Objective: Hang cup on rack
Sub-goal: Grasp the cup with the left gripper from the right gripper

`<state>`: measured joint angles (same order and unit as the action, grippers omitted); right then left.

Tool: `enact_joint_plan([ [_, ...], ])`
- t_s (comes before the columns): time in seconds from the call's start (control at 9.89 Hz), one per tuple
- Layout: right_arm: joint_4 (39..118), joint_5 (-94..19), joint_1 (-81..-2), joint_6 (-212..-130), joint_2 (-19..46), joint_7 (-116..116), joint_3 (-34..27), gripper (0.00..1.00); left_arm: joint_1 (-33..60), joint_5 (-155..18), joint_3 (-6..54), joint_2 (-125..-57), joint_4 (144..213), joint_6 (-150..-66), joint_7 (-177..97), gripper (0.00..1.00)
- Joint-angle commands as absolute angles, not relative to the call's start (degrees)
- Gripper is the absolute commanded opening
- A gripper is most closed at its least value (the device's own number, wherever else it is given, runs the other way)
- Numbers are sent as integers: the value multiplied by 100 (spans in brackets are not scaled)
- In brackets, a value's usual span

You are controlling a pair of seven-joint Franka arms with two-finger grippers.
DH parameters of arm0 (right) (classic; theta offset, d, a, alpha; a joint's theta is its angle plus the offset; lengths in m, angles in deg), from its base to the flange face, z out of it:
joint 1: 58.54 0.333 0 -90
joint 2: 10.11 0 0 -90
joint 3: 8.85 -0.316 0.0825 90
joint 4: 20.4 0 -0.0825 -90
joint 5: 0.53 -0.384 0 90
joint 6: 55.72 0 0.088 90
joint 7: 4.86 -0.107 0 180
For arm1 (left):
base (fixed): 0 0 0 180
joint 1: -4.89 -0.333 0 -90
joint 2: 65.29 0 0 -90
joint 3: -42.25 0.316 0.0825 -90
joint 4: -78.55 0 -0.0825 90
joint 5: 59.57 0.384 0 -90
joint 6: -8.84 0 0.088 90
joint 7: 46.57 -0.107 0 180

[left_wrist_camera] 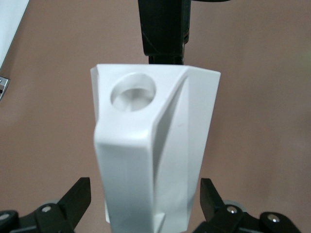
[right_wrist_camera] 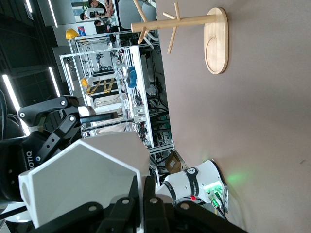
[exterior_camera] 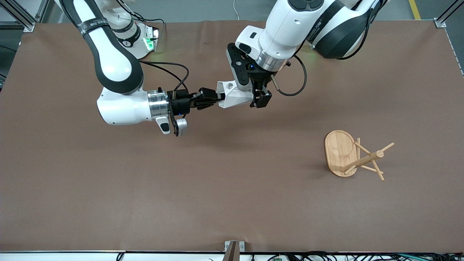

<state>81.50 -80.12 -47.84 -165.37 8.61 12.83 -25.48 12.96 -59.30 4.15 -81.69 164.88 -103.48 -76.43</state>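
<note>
The white faceted cup (exterior_camera: 235, 98) (left_wrist_camera: 150, 145) (right_wrist_camera: 82, 179) hangs on its side in the air over the middle of the table. My right gripper (exterior_camera: 217, 98) (right_wrist_camera: 146, 191) is shut on its rim wall. The handle tab with its round hole (exterior_camera: 229, 86) (left_wrist_camera: 133, 91) faces upward. My left gripper (exterior_camera: 248, 97) (left_wrist_camera: 145, 194) reaches down over the cup's body, open, with one finger on each side and a gap to each. The bamboo rack (exterior_camera: 357, 159) (right_wrist_camera: 194, 20) stands upright toward the left arm's end of the table, nearer the front camera than the cup, with bare pegs.
The brown table cover (exterior_camera: 181, 188) spreads under both arms. The right arm's base with a green light (exterior_camera: 148, 43) (right_wrist_camera: 214, 187) stands at the table's back edge. A metal bracket (exterior_camera: 233, 248) sits at the front edge.
</note>
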Motion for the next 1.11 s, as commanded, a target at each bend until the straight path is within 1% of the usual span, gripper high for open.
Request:
enact_joint_plan([
  [0.0,8226,-8201,-4756,-16532,808,1421,-2538,2,1306,-5798,375,-8322,16521,-10401,-7742,94],
  [0.1,8226,-8201,-4756,-16532,808,1413,-2538,2,1306,-5798,375,-8322,16521,-10392,-7786,85],
  [0.2,8226,-8201,-4756,-16532,808,1413,-2538,2,1306,-5790,375,-8313,16529,-10392,-7786,70],
  [0.4,8226,-8201,-4756,-16532,808,1386,-2538,2,1306,-5798,375,-8305,16530,-10384,-7699,34],
  [0.51,8217,-8201,-4756,-16532,800,1360,-2538,2,1306,-5816,375,-8278,16529,-10375,-7681,26],
  [0.61,8208,-8201,-4764,-16523,791,1273,-2538,46,1298,-5816,375,-8252,16521,-10331,-7550,26],
  [0.71,8182,-8201,-4765,-16523,773,1246,-2529,99,1280,-5807,375,-8234,16521,-10313,-7401,26],
  [0.91,8120,-8096,-4913,-16532,660,1237,-2477,100,1219,-5790,384,-8208,16529,-10226,-7015,26],
  [1.01,8155,-7956,-5097,-16540,494,1245,-2389,100,1192,-5772,419,-8182,16529,-10069,-6708,26],
])
